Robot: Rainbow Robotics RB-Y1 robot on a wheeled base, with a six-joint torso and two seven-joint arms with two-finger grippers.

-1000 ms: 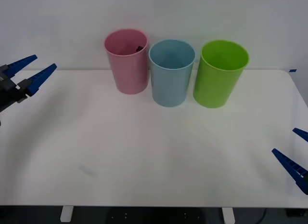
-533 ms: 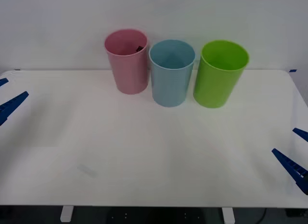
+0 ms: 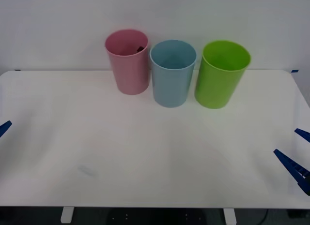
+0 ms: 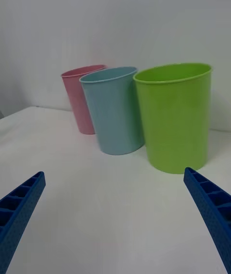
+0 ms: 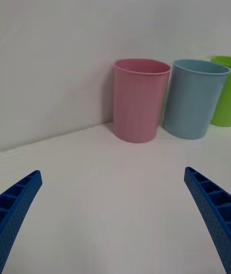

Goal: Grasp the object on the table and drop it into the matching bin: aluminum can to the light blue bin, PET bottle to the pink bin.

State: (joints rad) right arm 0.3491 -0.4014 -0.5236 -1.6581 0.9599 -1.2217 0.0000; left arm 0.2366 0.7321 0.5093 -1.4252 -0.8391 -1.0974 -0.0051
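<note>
**Left arm pulled back, bottle already binned**

The left gripper [image 5: 115, 221] had retreated to the surface's [image 3: 145, 152] left edge, jaws apart. The right gripper [image 3: 296, 155] sat parked, jaws apart. A dark piece of the bottle [image 3: 139, 49] showed inside the pink bin [image 3: 128, 63], so the drop looked done.

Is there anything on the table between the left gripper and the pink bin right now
Nothing visible. The white tabletop lies bare between the open left gripper, at its left edge, and the tall pink plastic bin. The light blue bin stands beside it, not in between.
</note>
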